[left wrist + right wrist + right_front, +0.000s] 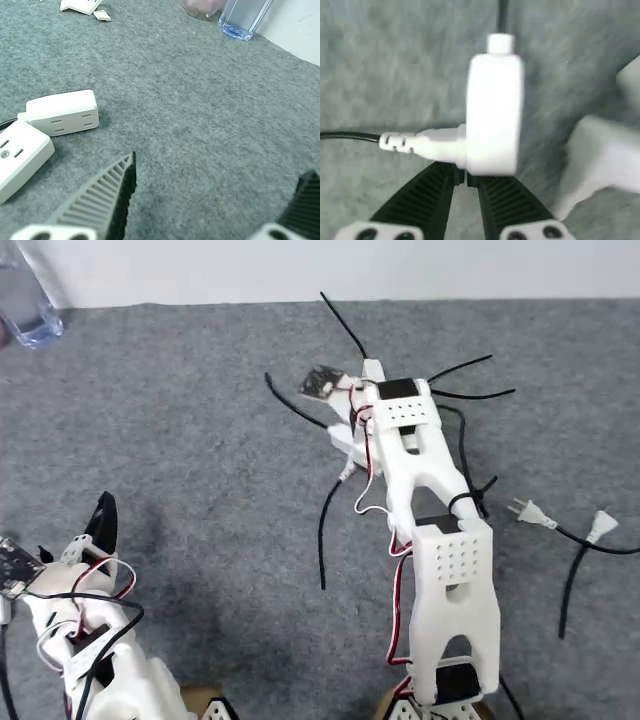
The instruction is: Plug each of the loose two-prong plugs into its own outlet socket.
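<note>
white plug (427, 142) seated in outlet block (495, 110)

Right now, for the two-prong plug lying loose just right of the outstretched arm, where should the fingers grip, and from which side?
Probably by the moulded body of the loose plug, just behind the prongs, coming down from above, fingers across its width. It lies flat, prongs towards the right arm, cord trailing away.

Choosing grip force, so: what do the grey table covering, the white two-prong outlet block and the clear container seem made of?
Table covering: felt or low-pile carpet, matte, with fuzzy fibres showing. Two-prong outlet block: hard white plastic, smooth, with rounded moulded edges. Clear container: see-through with a bluish base; plastic or glass, cannot tell.
</note>
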`<act>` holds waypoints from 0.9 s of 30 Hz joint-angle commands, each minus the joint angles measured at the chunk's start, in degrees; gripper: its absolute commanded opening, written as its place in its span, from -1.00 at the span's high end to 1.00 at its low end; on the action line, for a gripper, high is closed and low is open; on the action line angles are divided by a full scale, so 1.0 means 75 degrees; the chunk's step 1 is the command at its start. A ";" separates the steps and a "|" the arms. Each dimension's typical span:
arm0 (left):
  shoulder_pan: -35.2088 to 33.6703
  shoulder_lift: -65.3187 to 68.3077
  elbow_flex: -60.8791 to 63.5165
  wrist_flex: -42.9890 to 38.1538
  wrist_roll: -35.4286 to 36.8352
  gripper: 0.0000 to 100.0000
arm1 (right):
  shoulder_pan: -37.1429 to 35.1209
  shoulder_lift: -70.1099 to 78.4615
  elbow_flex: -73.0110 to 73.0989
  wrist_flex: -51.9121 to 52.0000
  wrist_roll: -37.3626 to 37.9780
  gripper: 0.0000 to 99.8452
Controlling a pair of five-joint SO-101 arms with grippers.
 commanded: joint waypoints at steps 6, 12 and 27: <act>0.0059 -0.0070 -0.0053 -0.0188 -0.0070 0.08 | -0.0076 -0.0322 -0.1301 -0.0533 -0.0879 0.98; 0.0059 -0.0070 -0.0053 -0.0188 -0.0070 0.08 | -0.0041 -0.0334 -0.1395 -0.1037 -0.1407 0.98; 0.0059 -0.0070 -0.0053 -0.0188 -0.0070 0.08 | -0.0111 -0.0393 -0.3892 0.2842 -0.1618 0.98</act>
